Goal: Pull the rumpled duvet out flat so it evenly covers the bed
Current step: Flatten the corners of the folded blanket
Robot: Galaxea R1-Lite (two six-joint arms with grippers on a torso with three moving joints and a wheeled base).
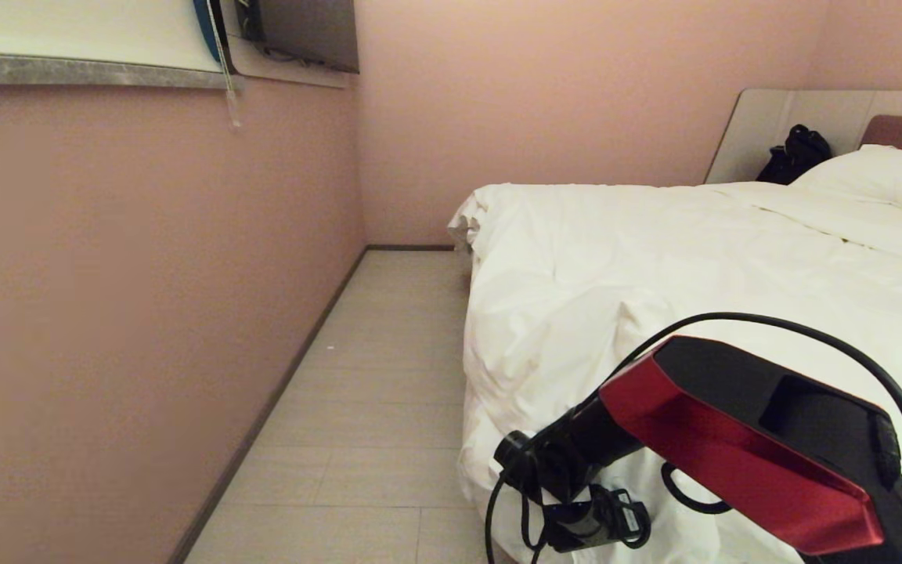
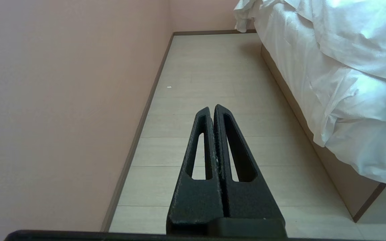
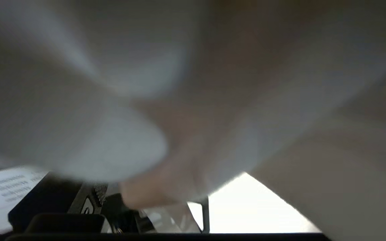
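Note:
The white duvet [image 1: 654, 266] lies wrinkled over the bed [image 1: 772, 125] and hangs down its near side and foot corner. My right arm [image 1: 733, 439], red and black, reaches down to the duvet's near lower corner, and the wrist [image 1: 568, 501] sits against the hanging cloth. In the right wrist view, blurred white duvet cloth [image 3: 112, 100] fills nearly everything right in front of the camera. My left gripper [image 2: 212, 107] is shut and empty, parked low over the floor, well apart from the hanging duvet [image 2: 347, 67].
A pink wall [image 1: 146, 313] runs along the left, leaving a narrow strip of pale floor [image 1: 373, 392] beside the bed. A white pillow [image 1: 889, 176] and a black bag [image 1: 795, 153] lie at the head. The beige bed base [image 2: 340, 174] shows under the duvet.

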